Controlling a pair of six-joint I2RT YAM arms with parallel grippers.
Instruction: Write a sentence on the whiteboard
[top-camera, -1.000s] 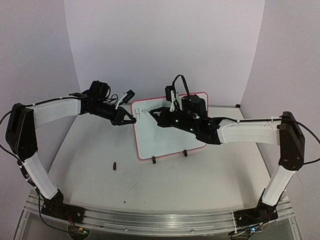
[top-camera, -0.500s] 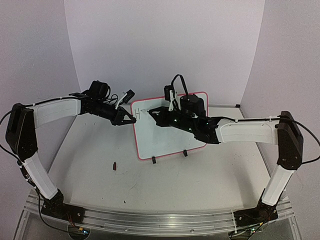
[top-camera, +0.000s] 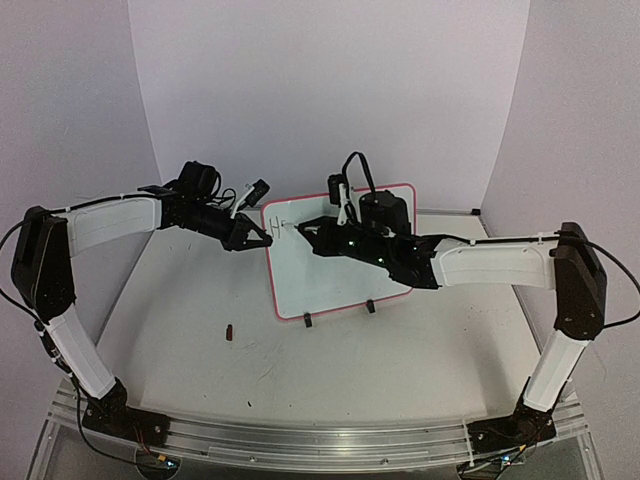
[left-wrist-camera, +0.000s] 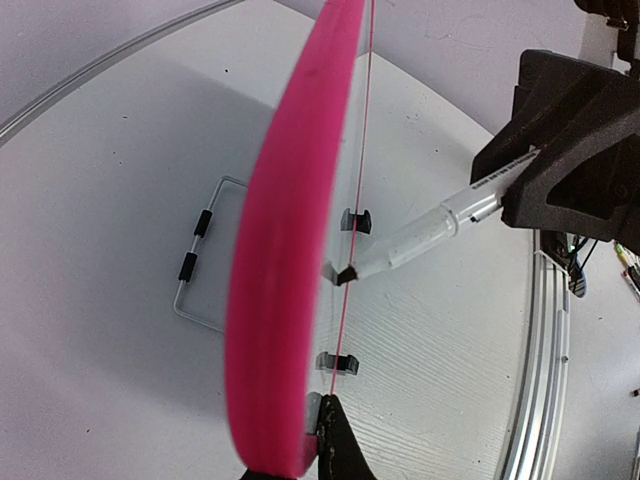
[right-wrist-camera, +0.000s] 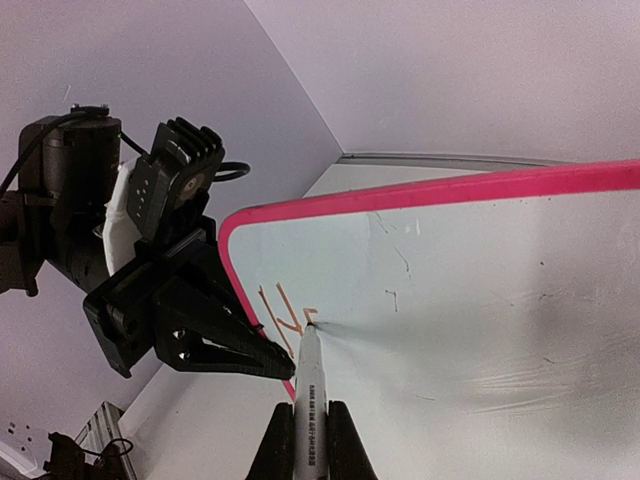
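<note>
ROBOT ARMS AT THE BOARD: Two arms meet over a small whiteboard (top-camera: 340, 280) that stands on its two black feet (top-camera: 308, 321) toward the far middle of the white table (top-camera: 300, 380), its rim bright pink. The left gripper (top-camera: 262, 238) reaches in from the left and is clamped on the board's left rim near the upper corner. Its fingers are nearly together, with the pink edge pinched between them. The right gripper (top-camera: 305, 229) stretches across the front of the board from the right and is closed tight round a slim white marker (right-wrist-camera: 308, 395). The barrel is caught between both fingers (right-wrist-camera: 347, 455) and points away from the wrist. The marker's dark tip touches the writing surface in the upper left corner, just right of the left gripper's fingertips. Of the sentence (top-camera: 281, 222), only the first strokes show: a capital H and a short mark beside it, right at the pen tip and close under the top rim. The rest of the white surface shows faint smudges. From the left wrist the board appears edge-on, with the pen meeting its front face. A small dark item (top-camera: 231, 331) lies on the table to the near left of the board, well apart from both arms.
</note>
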